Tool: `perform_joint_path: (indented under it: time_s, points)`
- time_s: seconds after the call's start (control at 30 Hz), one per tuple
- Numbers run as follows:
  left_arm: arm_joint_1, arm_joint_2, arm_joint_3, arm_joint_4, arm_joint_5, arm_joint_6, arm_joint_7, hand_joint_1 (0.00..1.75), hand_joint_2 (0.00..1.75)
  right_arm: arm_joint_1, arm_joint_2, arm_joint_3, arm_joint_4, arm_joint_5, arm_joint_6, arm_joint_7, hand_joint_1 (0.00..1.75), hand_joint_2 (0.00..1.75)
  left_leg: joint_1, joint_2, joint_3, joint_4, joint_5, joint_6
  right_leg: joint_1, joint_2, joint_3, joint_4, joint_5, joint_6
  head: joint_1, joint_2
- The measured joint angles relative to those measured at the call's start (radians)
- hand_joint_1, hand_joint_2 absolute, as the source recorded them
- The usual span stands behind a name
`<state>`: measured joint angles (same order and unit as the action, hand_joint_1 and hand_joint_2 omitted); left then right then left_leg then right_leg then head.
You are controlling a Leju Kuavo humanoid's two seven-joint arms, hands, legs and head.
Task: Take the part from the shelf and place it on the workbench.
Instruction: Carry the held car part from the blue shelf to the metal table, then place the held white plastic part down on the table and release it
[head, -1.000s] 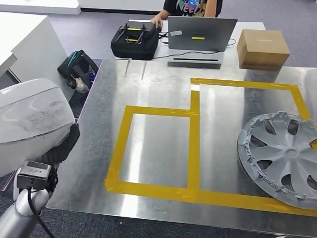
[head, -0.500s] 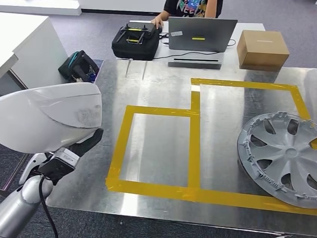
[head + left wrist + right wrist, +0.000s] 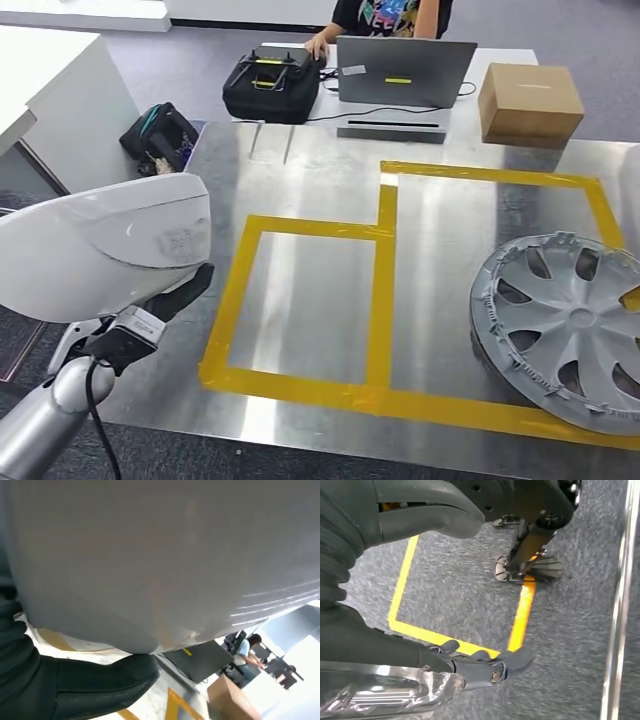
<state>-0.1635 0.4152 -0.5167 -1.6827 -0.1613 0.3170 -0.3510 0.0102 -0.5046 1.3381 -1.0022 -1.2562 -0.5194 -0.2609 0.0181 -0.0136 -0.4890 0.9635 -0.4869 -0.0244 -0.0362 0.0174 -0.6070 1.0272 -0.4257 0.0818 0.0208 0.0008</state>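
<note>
A large white curved shell part (image 3: 98,255) hangs at the workbench's left edge, just above its near-left corner. My left hand (image 3: 162,300) grips it from below, dark fingers (image 3: 94,685) pressed under the part (image 3: 170,555). The workbench (image 3: 317,290) is a brushed metal table marked with yellow tape rectangles (image 3: 226,320); the nearer small one lies just right of the part. My right hand (image 3: 395,652) hangs low over grey carpet, thumb and fingers apart, holding nothing.
A silver hubcap (image 3: 562,325) lies on the bench at the right. Behind the bench are a black case (image 3: 272,85), a laptop (image 3: 404,70), a cardboard box (image 3: 530,100) and a seated person (image 3: 385,12). On the left are a bag (image 3: 162,135) and a white counter (image 3: 53,90).
My left arm has carried the white part rightward, from beside the bench to over its left edge. The camera has shifted slightly.
</note>
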Motion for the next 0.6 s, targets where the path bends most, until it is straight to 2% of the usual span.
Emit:
perform_joint_path:
  time_s: [0.03,0.17,0.3,0.33,0.43,0.47,0.6]
  points:
    - [-0.001,0.002,-0.003,0.0,-0.008,0.0,0.006,1.75,1.75,0.0,0.0,0.0,0.0,0.0,0.0,0.001,0.0,1.75,-0.001,0.0,-0.003,0.003,0.003,0.003,-0.002,0.001,-0.005,0.0,0.001,-0.01,-0.003,0.0]
    - [-0.021,0.012,-0.021,0.005,-0.093,-0.014,0.068,1.75,1.75,0.001,0.002,0.001,0.0,0.001,-0.002,0.005,0.0,1.75,-0.006,0.0,-0.006,-0.001,0.019,0.024,-0.005,0.006,-0.01,0.001,0.001,-0.018,-0.008,0.0]
    - [-0.058,0.028,-0.054,0.019,-0.202,-0.074,0.17,1.75,1.75,-0.003,0.002,0.001,0.0,0.006,0.002,0.016,0.0,1.75,-0.005,0.001,-0.004,-0.012,0.016,0.029,0.004,0.009,-0.012,0.002,-0.002,-0.035,-0.009,0.0]
    - [-0.067,0.031,-0.063,0.024,-0.225,-0.092,0.198,1.75,1.75,-0.004,0.002,0.001,0.0,0.009,0.003,0.021,0.0,1.75,-0.004,0.001,-0.004,-0.016,0.014,0.021,0.007,0.009,-0.014,0.002,-0.002,-0.037,-0.009,0.0]
    - [-0.081,0.04,-0.087,0.035,-0.26,-0.118,0.242,1.75,1.75,-0.007,0.002,0.001,0.0,0.015,0.005,0.029,0.0,1.75,0.001,0.001,-0.005,-0.021,0.013,-0.022,0.01,0.008,-0.017,0.004,0.001,-0.042,-0.008,0.0]
    - [-0.084,0.041,-0.093,0.038,-0.263,-0.12,0.245,1.75,1.75,-0.008,0.002,0.001,0.0,0.016,0.006,0.03,0.0,1.75,0.001,0.001,-0.005,-0.021,0.013,-0.028,0.01,0.007,-0.017,0.003,0.001,-0.043,-0.008,0.0]
    - [-0.101,0.051,-0.115,0.049,-0.296,-0.166,0.293,1.75,1.75,-0.009,0.002,0.002,0.0,0.023,0.01,0.037,0.0,1.75,-0.003,0.001,-0.005,-0.02,0.014,-0.028,0.007,0.007,-0.012,-0.003,0.007,-0.038,-0.008,0.0]
